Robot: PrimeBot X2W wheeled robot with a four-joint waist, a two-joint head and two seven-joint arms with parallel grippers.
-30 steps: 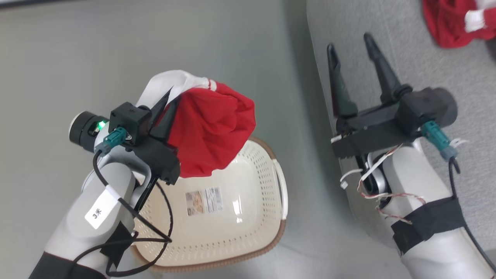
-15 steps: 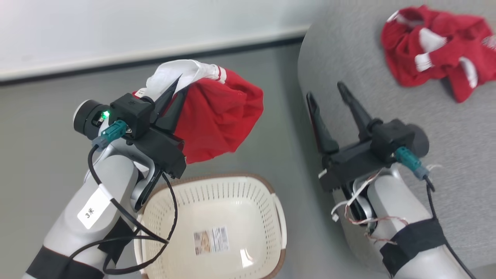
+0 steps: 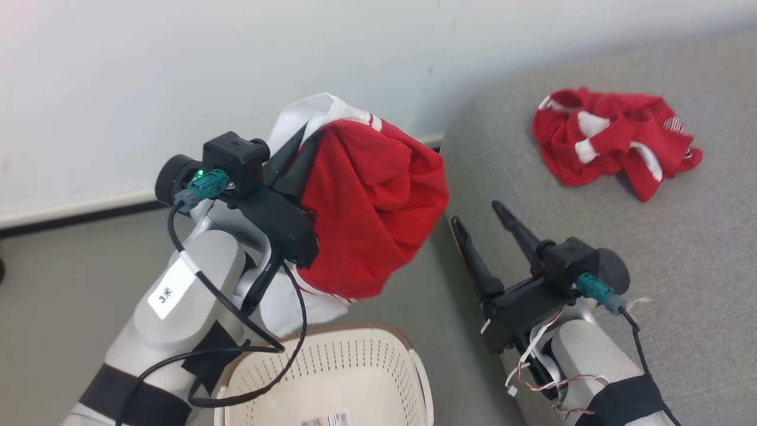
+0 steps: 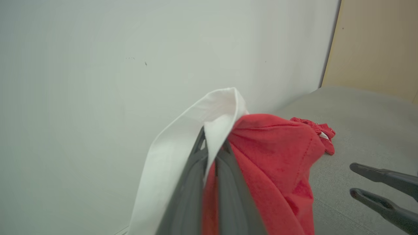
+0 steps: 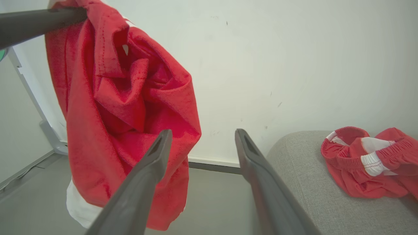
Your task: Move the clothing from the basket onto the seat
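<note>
My left gripper (image 3: 310, 135) is shut on a red garment with white panels (image 3: 378, 207), which hangs bunched in the air above and beyond the cream basket (image 3: 355, 328). In the left wrist view the closed fingers (image 4: 228, 182) pinch white and red cloth (image 4: 277, 156). A second red garment (image 3: 615, 142) lies crumpled on the grey seat (image 3: 650, 254). My right gripper (image 3: 476, 212) is open over the seat's left edge, holding nothing. From the right wrist view the hanging garment (image 5: 124, 107) is left of the open gripper (image 5: 203, 132), and the other garment (image 5: 365, 163) rests on the seat (image 5: 303, 186).
A white wall (image 3: 177, 71) with a dark baseboard stands just behind the held garment. Grey floor (image 3: 59, 296) lies between basket and wall. The basket's bottom bears a printed label (image 3: 325, 420). A beige panel (image 4: 378, 45) rises behind the seat.
The head camera has tilted up, so the whole picture slid down. My left gripper has lifted the garment higher above the basket and nearer the seat. The right gripper stays open.
</note>
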